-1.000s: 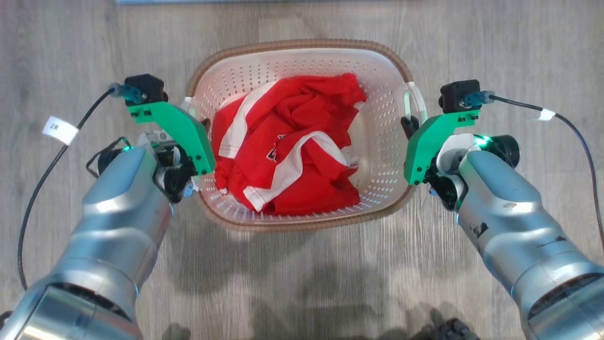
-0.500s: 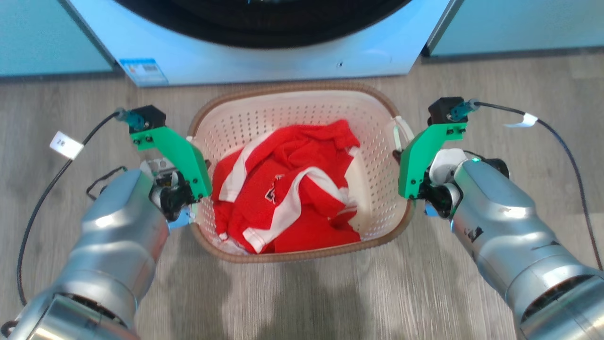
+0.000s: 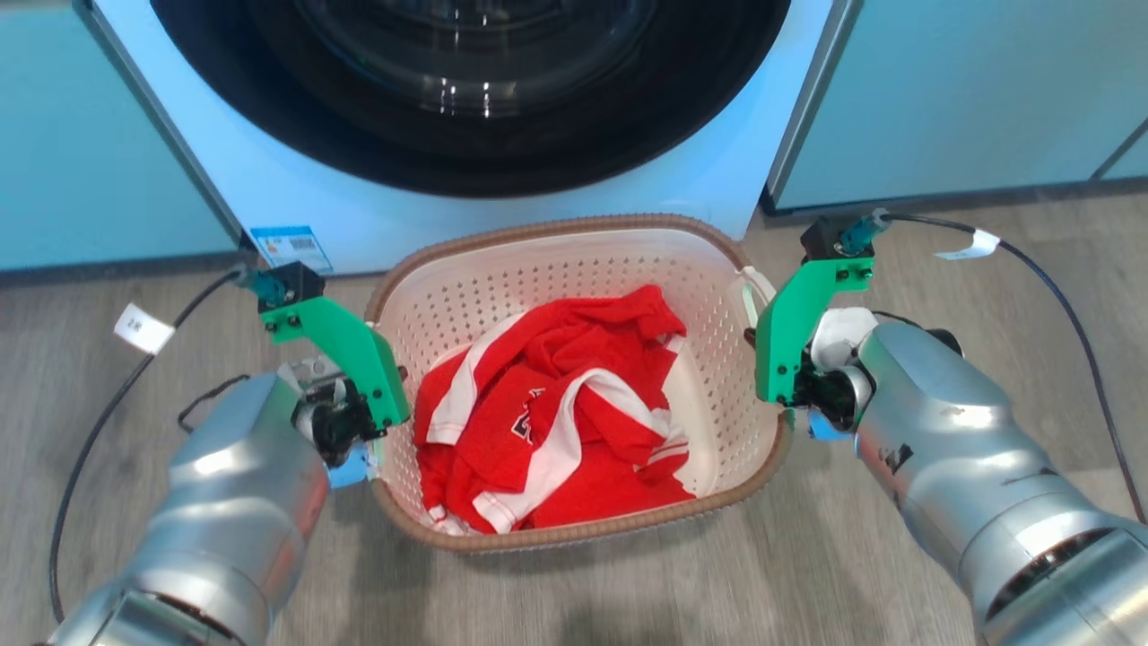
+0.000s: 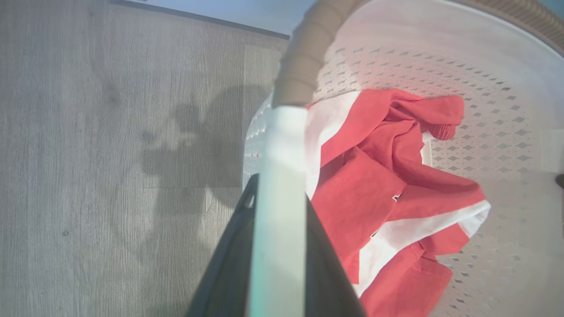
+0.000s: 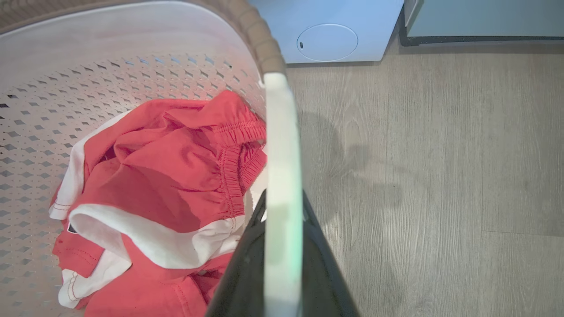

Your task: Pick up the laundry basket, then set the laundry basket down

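Clamping dark fingers (image 4: 229,264) on its white side handles (image 4: 282,145), the left gripper (image 4: 280,193) and right gripper (image 5: 282,198) held the laundry basket (image 3: 574,224) between them, near the washing machine (image 3: 466,90), seemingly off the floor (image 3: 628,592). Carrying it well called for level, matched arms.

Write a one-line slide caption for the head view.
Left gripper and right gripper hold the laundry basket of red clothing by its handles, before a washing machine.
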